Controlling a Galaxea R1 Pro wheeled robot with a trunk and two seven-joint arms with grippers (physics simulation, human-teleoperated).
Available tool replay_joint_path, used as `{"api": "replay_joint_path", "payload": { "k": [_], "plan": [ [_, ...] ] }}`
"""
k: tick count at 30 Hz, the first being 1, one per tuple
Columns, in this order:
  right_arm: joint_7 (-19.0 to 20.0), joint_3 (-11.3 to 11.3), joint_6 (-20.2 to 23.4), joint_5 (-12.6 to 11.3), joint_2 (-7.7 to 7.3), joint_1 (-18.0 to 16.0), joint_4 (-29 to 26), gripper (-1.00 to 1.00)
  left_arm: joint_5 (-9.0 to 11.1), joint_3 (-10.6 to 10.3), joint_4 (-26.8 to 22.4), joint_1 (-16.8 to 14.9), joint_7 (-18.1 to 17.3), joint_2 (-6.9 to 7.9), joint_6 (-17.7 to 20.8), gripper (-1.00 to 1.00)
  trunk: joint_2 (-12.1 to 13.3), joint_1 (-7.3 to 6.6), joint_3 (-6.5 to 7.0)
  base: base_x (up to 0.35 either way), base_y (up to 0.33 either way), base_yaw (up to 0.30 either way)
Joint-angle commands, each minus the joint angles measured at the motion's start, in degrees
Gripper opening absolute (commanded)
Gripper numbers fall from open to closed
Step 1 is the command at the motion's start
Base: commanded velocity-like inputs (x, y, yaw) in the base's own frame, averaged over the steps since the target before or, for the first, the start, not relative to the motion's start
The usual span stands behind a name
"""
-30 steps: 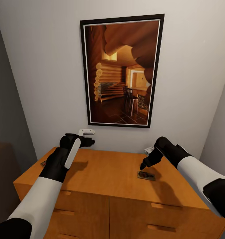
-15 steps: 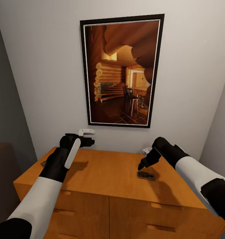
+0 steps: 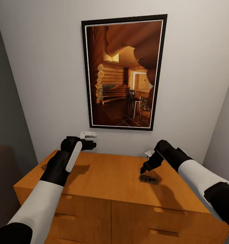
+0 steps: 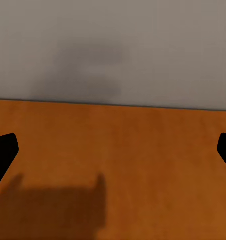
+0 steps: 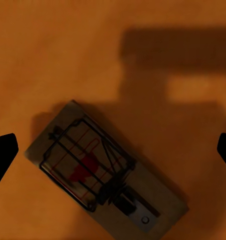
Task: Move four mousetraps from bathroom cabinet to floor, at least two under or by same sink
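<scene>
One mousetrap (image 5: 105,172) lies flat on the cabinet (image 3: 107,179) top. The right tool (image 3: 142,171) hangs just above it, wide open and empty. Go down straight and squeeze the wooden sides.

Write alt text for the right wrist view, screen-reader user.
A mousetrap lies flat and diagonal on the cabinet top, directly below the open right gripper, whose dark fingertips frame the edges. Gripper shadow falls on the wood beyond it.
</scene>
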Motion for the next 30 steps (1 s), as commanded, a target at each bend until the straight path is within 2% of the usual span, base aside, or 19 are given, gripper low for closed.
{"api": "replay_joint_path", "payload": {
  "k": [1,30],
  "plan": [
    [0.6,0.3,0.0,0.6,-0.05,-0.1,-0.1,1.00,0.6,0.0,0.0,-0.1,0.6,0.00,0.2,1.00,0.0,0.00,-0.08,0.000,0.000,0.000],
    [-0.1,0.1,0.0,1.3,-0.05,-0.1,-0.4,1.00,0.6,0.0,0.0,-0.1,0.6,0.00,0.2,1.00,0.0,0.00,-0.08,0.000,0.000,0.000]
  ]
}}
